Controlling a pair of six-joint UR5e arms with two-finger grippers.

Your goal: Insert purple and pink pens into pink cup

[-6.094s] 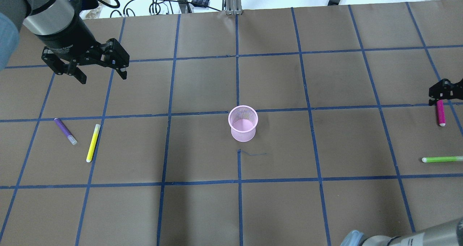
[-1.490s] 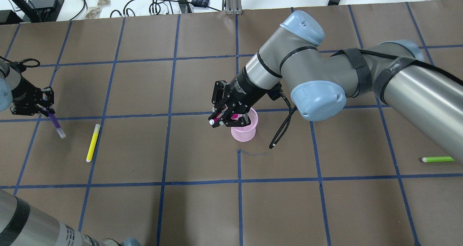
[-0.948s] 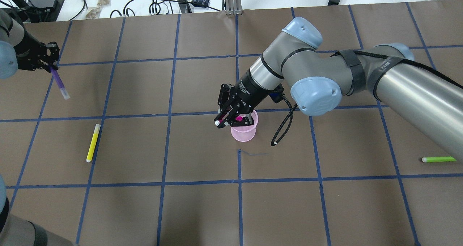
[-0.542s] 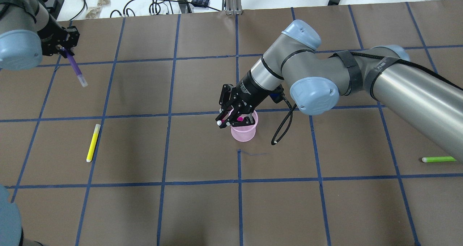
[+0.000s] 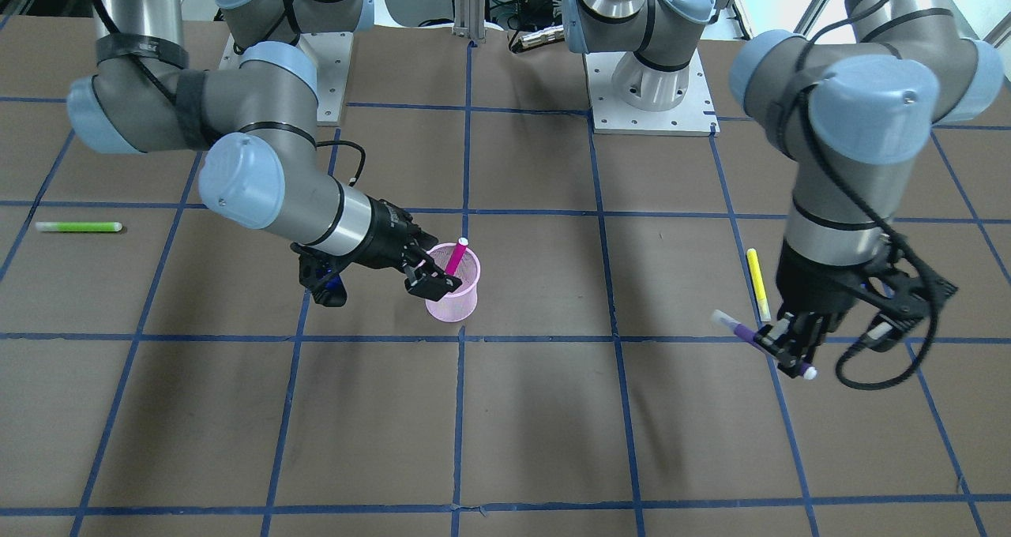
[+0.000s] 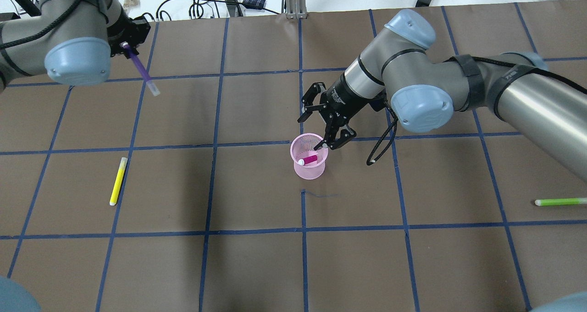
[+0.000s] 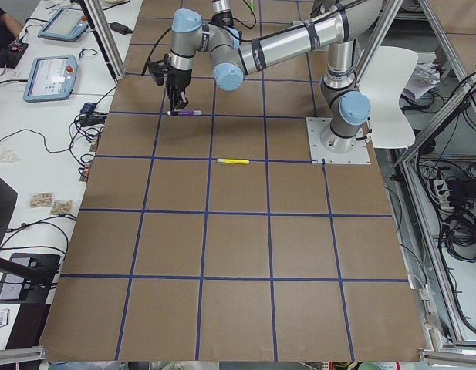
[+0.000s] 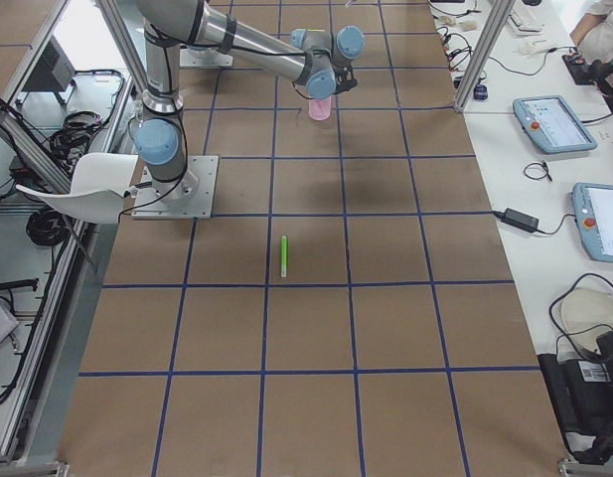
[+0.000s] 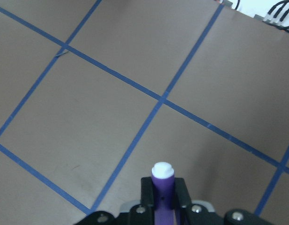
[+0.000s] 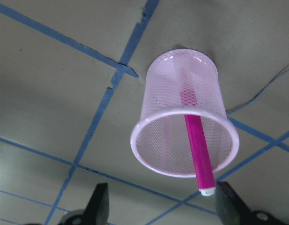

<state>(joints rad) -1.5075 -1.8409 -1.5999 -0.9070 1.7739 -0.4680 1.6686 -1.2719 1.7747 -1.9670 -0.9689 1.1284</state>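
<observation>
Pink mesh cup (image 6: 309, 172) holds leaning magenta pen (image 6: 308, 159); right gripper (image 6: 322, 129), its 1 o'clock, spread empty. Left gripper (image 6: 124, 43) pinches purple pen (image 6: 142, 73) endwise for insertion.

I can read no writing anywhere. The faint white print on the collar of my right gripper (image 6: 314, 132) is blurred. The mark on my right arm's strap (image 6: 508, 78) is too small. The tablets (image 8: 554, 124) beyond the worktop's far edge show nothing legible.
</observation>
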